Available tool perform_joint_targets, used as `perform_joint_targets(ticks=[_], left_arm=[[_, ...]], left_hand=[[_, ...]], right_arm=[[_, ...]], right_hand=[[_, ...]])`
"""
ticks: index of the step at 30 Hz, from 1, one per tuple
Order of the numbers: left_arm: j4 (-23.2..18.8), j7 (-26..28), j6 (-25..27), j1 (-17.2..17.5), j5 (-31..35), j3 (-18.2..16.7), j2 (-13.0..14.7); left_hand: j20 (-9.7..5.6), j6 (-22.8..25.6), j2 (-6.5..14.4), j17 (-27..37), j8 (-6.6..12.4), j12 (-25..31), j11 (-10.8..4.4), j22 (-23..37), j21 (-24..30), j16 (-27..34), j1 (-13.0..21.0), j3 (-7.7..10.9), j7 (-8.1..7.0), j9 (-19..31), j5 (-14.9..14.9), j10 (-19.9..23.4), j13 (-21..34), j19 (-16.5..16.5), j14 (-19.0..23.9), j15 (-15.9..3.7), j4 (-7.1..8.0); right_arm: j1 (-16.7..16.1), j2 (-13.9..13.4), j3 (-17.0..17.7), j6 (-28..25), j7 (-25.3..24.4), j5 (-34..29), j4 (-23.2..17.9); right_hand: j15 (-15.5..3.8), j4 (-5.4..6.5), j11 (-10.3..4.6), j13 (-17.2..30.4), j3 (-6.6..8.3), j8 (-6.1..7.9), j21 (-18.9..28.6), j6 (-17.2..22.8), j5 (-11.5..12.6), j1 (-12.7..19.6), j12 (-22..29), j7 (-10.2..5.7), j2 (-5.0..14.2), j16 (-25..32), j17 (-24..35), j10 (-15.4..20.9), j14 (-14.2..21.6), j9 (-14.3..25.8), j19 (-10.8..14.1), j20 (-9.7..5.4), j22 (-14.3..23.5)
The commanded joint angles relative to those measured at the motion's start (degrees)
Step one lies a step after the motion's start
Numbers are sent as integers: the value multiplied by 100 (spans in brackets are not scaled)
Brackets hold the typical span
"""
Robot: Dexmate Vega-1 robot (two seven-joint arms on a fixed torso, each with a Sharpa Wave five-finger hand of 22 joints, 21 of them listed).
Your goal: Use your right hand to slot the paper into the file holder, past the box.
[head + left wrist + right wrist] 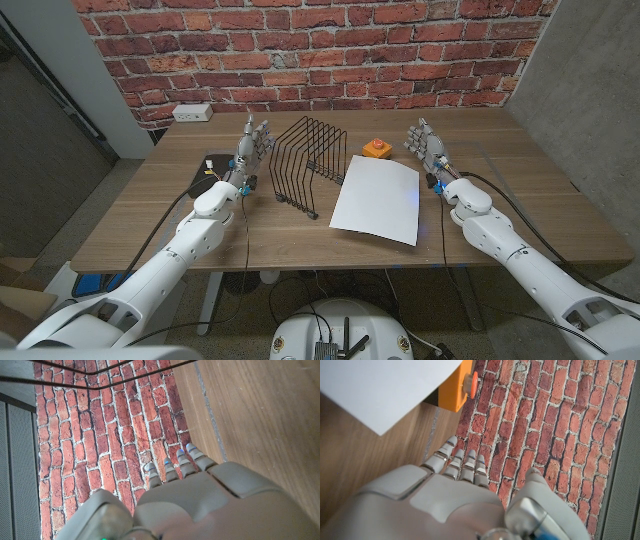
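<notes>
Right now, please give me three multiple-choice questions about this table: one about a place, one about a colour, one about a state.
1. Where does the paper lie?
A. Between the file holder and the right hand
B. Inside the file holder
C. Under the left hand

2. What colour is the box?
A. Blue
B. Orange
C. Green

3. What does the right hand hold?
A. The paper
B. The box
C. Nothing

Answers: 1 A, the sheet lies on the table beside the holder; 2 B, orange body with a red button; 3 C, its fingers are apart, off the paper.
</notes>
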Motion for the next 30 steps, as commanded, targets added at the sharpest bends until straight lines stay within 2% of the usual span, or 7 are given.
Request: perform_joint_targets(ticks=[1, 6, 16, 30], left_arm=[[1, -1, 2, -3, 0, 0, -1], [3, -1, 1, -3, 0, 0, -1], [4, -1, 1, -3, 0, 1, -2], [2, -1, 4, -4, -1, 0, 0]], left_hand=[[-8, 1, 54, 13, 34, 40, -39, 31, 34, 36, -5, -9, -51, 28, 21, -12, 30, 40, 54, 11, 41], [-9, 3, 53, 13, 35, 39, -38, 31, 33, 35, -5, -9, -51, 28, 21, -15, 30, 36, 53, 8, 41], [-9, 3, 53, 13, 35, 43, -33, 31, 34, 35, -5, -9, -51, 28, 20, -6, 30, 37, 53, 8, 41], [-7, 3, 52, 13, 35, 39, -42, 31, 35, 35, -5, -10, -51, 28, 19, -15, 30, 39, 53, 8, 42]], right_arm=[[-263, -140, 58, -252, -469, -114, -544], [-428, -180, 124, -338, -614, -53, -763], [-721, -482, 224, -798, -851, 22, -1452], [-1081, -856, 426, -1442, -1182, 216, -2288]], right_hand=[[-33, -2, -30, -14, 46, -4, 18, -55, 22, 62, 35, -42, 23, 15, -15, 28, 48, 10, 43, -32, 11], [7, -24, -15, -47, 39, -13, 32, -124, 20, 56, 40, -65, -13, 28, -56, 28, 90, 14, 88, -11, 12], [44, -68, -14, -86, 24, -41, 23, -282, 16, 56, 17, -16, -64, 15, -106, -67, 48, 17, 81, 10, 13], [106, -235, 27, -144, 45, -76, 3, -650, 11, 181, -7, 7, -126, -3, -213, -243, -32, 13, 32, 36, 12]])
